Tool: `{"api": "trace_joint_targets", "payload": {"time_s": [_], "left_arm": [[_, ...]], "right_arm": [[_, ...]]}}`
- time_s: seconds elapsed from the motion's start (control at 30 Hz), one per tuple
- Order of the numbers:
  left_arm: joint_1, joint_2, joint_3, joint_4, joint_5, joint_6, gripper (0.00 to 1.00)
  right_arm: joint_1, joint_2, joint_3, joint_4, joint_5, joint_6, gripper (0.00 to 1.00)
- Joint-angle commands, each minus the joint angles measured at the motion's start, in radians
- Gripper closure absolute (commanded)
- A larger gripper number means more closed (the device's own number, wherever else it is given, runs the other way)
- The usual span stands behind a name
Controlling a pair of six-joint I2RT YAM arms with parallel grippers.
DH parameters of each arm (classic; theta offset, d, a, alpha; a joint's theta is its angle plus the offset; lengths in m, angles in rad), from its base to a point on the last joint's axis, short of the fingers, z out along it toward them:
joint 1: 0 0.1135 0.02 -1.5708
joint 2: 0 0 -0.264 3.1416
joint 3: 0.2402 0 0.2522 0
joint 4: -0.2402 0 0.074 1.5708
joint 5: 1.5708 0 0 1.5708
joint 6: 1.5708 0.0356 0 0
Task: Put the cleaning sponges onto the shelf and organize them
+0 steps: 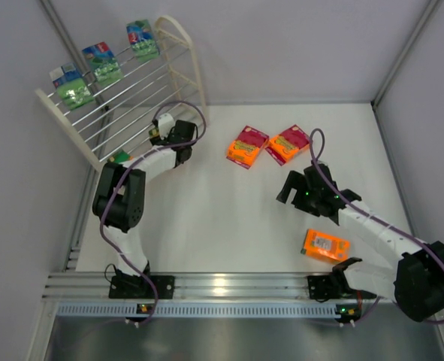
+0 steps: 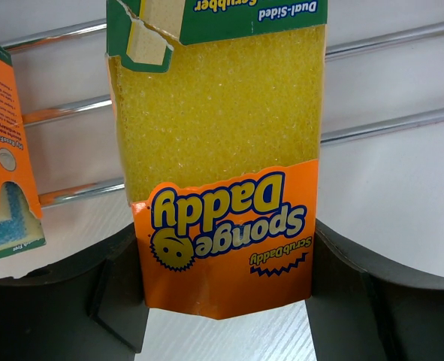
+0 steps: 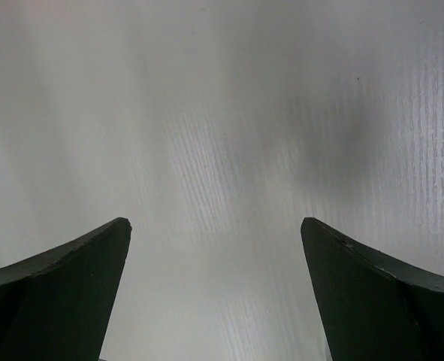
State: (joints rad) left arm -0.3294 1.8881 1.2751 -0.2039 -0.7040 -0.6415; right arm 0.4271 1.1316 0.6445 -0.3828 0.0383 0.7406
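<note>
Down at the lower rods of the shelf (image 1: 182, 47), the left claw (image 2: 225, 241) grips a yellow sponge pack (image 2: 222, 143) by its orange label end. Three green packs (image 1: 104, 62) sit along the shelf's top tier. Well right of the shelf, the right claw (image 3: 215, 226) hangs spread open over the counter (image 1: 222, 226).

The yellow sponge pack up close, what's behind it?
Shiny shelf rods run behind the sponge pack, with another orange pack beside it. The pack hides the rods' middle parts.

3 green packs (image 1: 104, 63) fill the shelf's (image 1: 67, 128) top rods. Lower down, an orange pack (image 2: 2, 150) stands just beside the gripped Sponge Daddy pack (image 2: 222, 135); the rods on its other side lie free. The right gripper's (image 3: 215, 226) spread fingers frame bare table (image 3: 222, 113).
</note>
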Motion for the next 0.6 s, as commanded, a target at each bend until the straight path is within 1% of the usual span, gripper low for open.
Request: {"api": "trace_joint_targets", "payload": {"time_s": [0.0,0.17,0.57], "left_arm": [[0.030,0.017,0.038,0.011,-0.022,-0.055,0.41],[0.058,0.022,0.033,0.012,-0.026,-0.073,0.41],[0.096,0.066,0.059,0.012,0.012,-0.078,0.39]], "right_arm": [[-0.011,-0.021,0.035,0.024,0.003,-0.007,0.01],[-0.010,-0.030,0.024,0.027,0.003,-0.004,0.01],[-0.013,-0.019,0.027,0.033,-0.002,-0.001,0.01]]}}
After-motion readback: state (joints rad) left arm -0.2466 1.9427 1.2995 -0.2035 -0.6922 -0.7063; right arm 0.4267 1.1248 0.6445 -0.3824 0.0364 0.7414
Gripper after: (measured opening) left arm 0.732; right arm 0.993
